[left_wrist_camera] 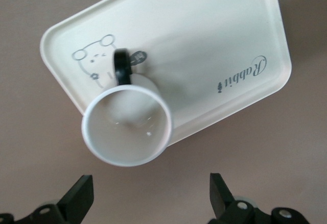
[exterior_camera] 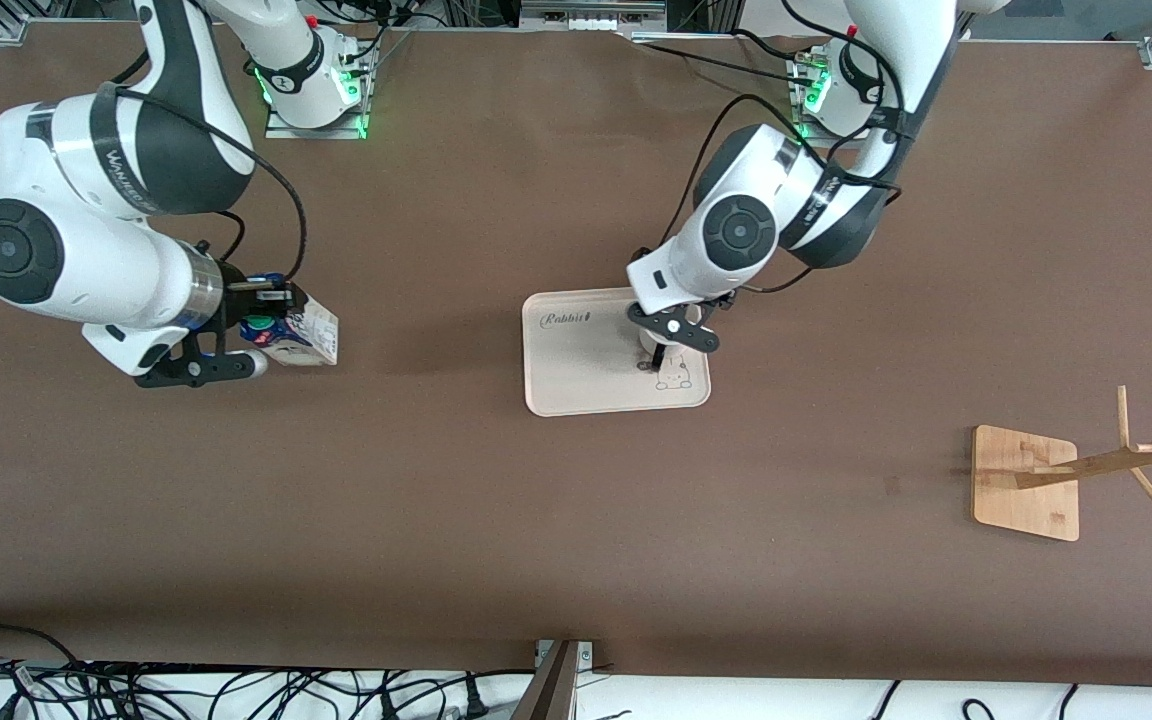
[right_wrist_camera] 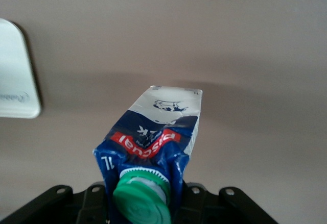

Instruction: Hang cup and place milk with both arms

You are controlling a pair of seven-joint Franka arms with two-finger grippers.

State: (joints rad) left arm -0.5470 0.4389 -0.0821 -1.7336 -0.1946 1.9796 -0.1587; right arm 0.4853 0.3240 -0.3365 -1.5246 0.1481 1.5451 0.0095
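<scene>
The light, crushable milk [right_wrist_camera: 153, 147] is clamped near its cap by the right gripper [exterior_camera: 254, 322] over the tabletop [exterior_camera: 576, 520], while the fragile cup [left_wrist_camera: 126, 127], best taken by its rim, stands on the tray [left_wrist_camera: 214, 45] below and ahead of the left gripper's [left_wrist_camera: 151, 199] spread fingers [left_wrist_camera: 77, 197].

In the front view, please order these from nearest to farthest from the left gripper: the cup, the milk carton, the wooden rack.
1. The cup: on the tray, below and ahead of the left gripper.
2. The wooden rack: toward the left arm's end, nearer the camera.
3. The milk carton: at the right gripper, toward the right arm's end.
</scene>
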